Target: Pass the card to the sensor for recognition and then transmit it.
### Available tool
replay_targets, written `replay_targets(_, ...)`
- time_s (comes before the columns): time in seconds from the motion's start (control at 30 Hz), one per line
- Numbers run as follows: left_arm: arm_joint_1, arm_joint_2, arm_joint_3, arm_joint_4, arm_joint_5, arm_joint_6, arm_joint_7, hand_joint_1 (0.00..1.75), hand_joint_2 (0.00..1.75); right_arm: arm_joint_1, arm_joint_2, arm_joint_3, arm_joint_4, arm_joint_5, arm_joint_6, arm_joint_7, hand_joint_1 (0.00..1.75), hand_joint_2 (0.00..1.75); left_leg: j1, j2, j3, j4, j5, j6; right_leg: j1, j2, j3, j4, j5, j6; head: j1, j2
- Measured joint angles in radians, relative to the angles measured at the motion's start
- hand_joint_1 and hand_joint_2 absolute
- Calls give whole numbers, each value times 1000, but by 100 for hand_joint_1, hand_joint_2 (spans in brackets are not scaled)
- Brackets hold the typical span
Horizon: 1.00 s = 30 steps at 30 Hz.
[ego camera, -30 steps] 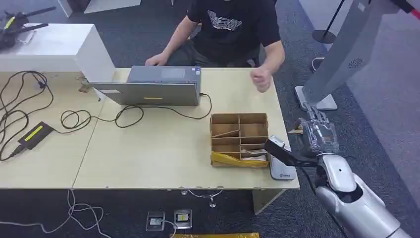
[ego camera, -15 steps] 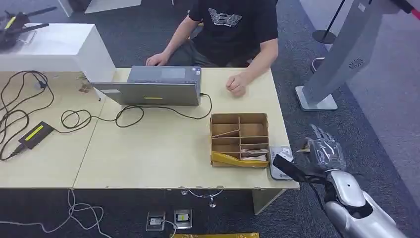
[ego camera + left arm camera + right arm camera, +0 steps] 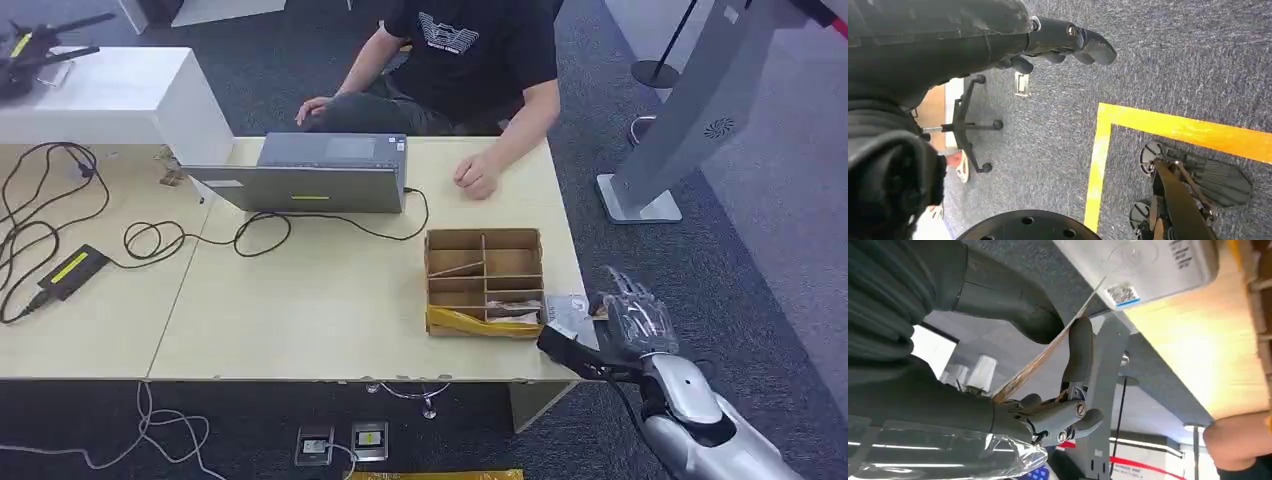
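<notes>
Head view, L to R: cables and a black adapter lie on the left part of the table. Laptop sits at the far edge, w/ a person seated behind it, one fist resting on the tabletop. Cardboard tray, divided into compartments, stands near the right end. Just right of it, at the table's right edge, lies the white sensor. Right hand is beside the sensor, off the table edge.

Right wrist view: right hand grasps the card between thumb and a finger; card is thin, seen edge-on, its far tip right by the sensor near a small label; contact vs. gap can't be told.

Left wrist view: left hand hangs over the carpet, fingers loosely extended, nothing in them. Yellow floor line and a chair base lie below.
</notes>
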Motion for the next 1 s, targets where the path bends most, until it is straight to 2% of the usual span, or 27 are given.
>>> replay_targets(0.23, 0, 0, -2, 0, 4, 0, 0, 0, 0, -16, 13, 62, 29, -21, -2, 4, 175, 175, 0, 0, 0, 0, 0, 0, 0, 0, 0, 0, 0, 0, 0, 0)
replay_targets(0.5, 0, 2, -8, 0, 2, -15, 3, 0, 0, -14, 13, 99, 52, -64, -15, 15, 175, 175, 0, 0, 0, 0, 0, 0, 0, 0, 0, 0, 0, 0, 0, 0)
replay_targets(1.0, 0, 7, -15, 0, 13, -19, -2, 0, 0, -18, 13, 127, 65, -80, -41, 27, 175, 175, 0, 0, 1, 0, 0, 0, 0, 1, 1, 0, 0, 0, 0, 0)
